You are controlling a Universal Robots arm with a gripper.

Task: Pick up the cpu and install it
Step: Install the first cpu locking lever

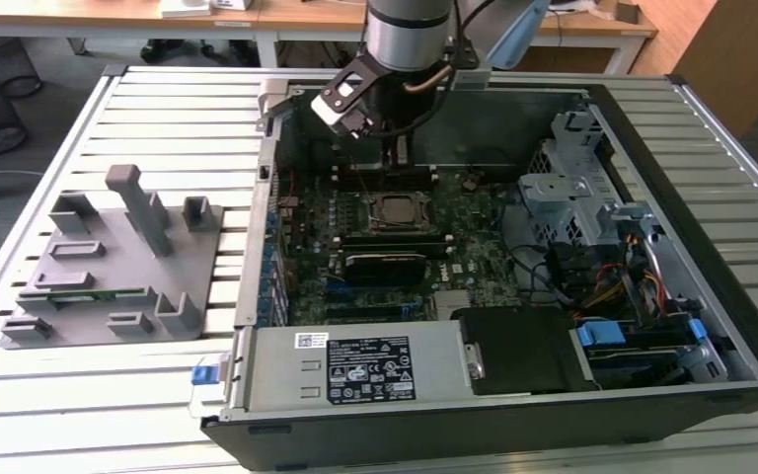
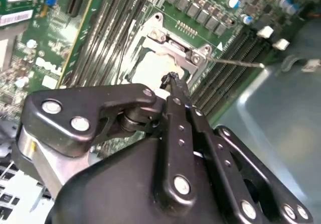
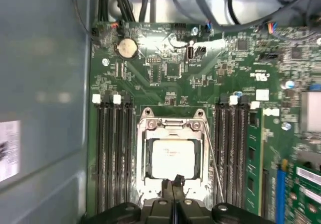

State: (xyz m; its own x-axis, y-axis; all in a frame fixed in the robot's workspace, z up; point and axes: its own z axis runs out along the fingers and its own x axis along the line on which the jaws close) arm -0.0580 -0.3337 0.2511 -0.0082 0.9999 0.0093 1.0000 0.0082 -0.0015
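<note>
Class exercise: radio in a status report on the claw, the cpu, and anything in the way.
Claw shut, empty, at the socket's edge. Cpu seated in socket. Nothing on top of it.

The black linkage gripper (image 2: 172, 78) covered one corner of the flat silver-topped square cpu (image 2: 150, 68) in the second wrist view. In the exterior view, the grey robot arm (image 1: 406, 35) was cut off by the upper edge, its fingertips too small to tell.
</note>
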